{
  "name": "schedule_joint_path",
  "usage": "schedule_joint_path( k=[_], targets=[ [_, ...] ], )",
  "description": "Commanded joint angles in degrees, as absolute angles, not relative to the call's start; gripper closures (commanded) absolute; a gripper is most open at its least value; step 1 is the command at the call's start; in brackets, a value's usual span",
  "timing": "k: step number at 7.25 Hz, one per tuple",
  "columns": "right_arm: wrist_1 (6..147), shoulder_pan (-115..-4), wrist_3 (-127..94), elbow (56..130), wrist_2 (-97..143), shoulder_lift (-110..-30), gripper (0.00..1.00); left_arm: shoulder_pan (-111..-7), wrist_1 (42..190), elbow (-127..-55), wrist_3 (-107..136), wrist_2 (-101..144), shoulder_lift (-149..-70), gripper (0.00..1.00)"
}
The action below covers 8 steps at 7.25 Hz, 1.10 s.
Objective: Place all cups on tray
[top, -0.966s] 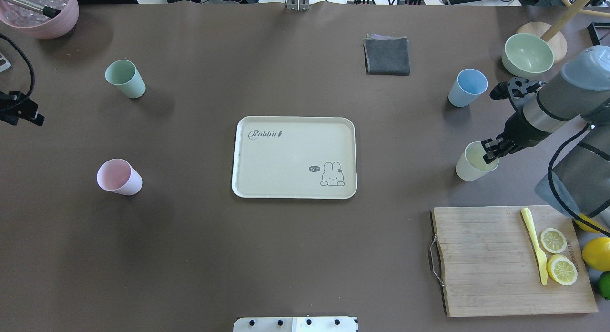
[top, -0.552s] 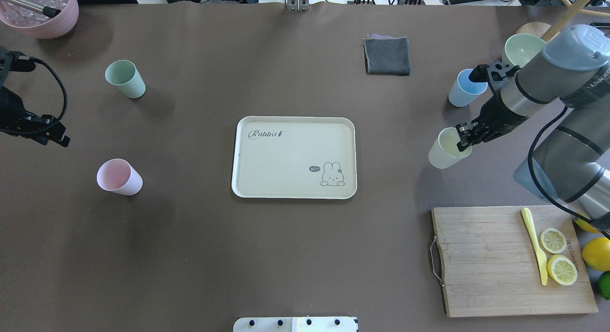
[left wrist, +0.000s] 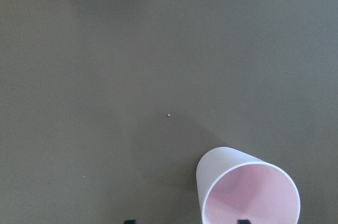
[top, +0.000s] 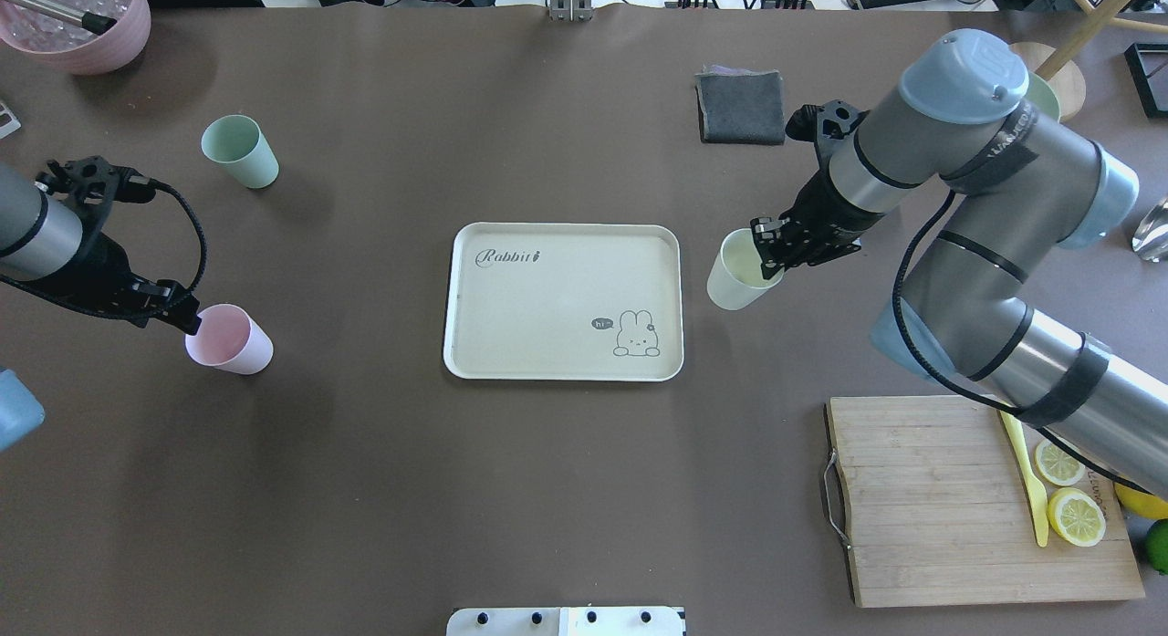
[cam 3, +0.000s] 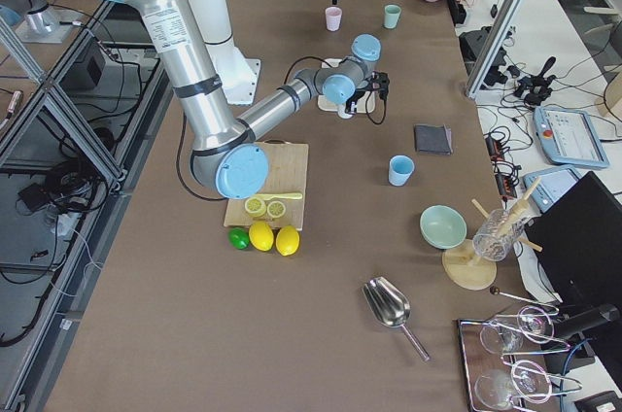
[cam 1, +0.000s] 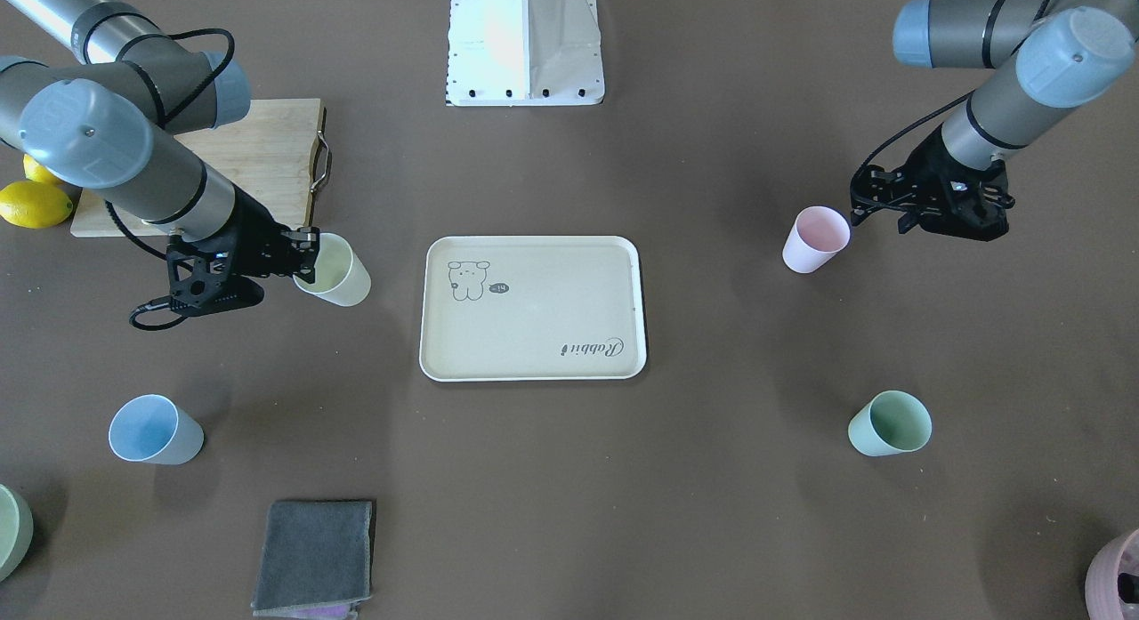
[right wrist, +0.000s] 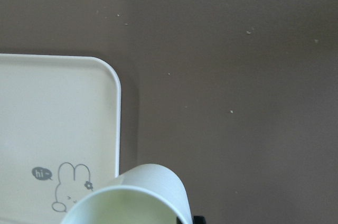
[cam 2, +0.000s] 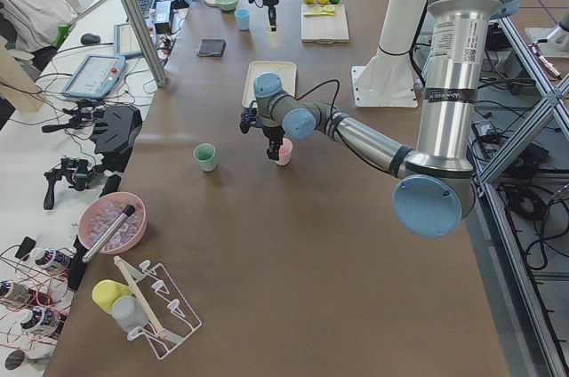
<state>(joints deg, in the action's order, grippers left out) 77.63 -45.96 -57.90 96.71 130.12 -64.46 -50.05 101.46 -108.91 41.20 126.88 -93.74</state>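
My right gripper [top: 769, 253] is shut on the rim of the yellow cup [top: 739, 273] and holds it just right of the cream tray [top: 547, 317], off the table. The wrist view shows the yellow cup [right wrist: 132, 197] beside the tray's rabbit corner [right wrist: 63, 108]. My left gripper [top: 187, 317] is open at the left rim of the pink cup [top: 230, 339], which stands upright; in the left wrist view the pink cup [left wrist: 248, 192] sits by its tips. The mint green cup [top: 239, 151] stands far left. The blue cup [cam 1: 153, 429] is hidden by my right arm in the overhead view.
A wooden cutting board [top: 922, 499] with lemon slices and a yellow knife lies front right. A grey cloth [top: 741, 107] lies behind the tray. A mauve-pink pot [top: 78, 29] sits at the far left corner, a pale green bowl [cam 1: 9, 531] at the far right.
My right gripper has lifted the yellow cup and carried it left to the tray's right edge. My left arm has come in from the table's left edge to the pink cup.
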Motion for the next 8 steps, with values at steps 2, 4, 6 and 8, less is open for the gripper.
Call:
schedule_joint_path(
  k=[2,4,6,8],
  targets=[
    [77.70,-41.85,-61.79,93.18,124.56,-58.99,1.00,-46.67,103.79,-105.84,43.15,124.72,-94.91,0.42],
    [77.87,-39.30,-65.62,92.37,123.31,-57.05,1.00,-46.41,105.73,-104.68,44.81,124.72,-95.01,1.00],
    [77.96,-36.84,-67.59,92.11,120.61,-56.08,1.00,-46.41,105.47,-105.29,45.87,124.89,-98.07,1.00],
    [77.96,-36.30,-67.67,91.93,120.24,-55.99,1.00,-46.41,97.88,-104.77,50.00,124.89,-107.96,1.00]
  ],
)
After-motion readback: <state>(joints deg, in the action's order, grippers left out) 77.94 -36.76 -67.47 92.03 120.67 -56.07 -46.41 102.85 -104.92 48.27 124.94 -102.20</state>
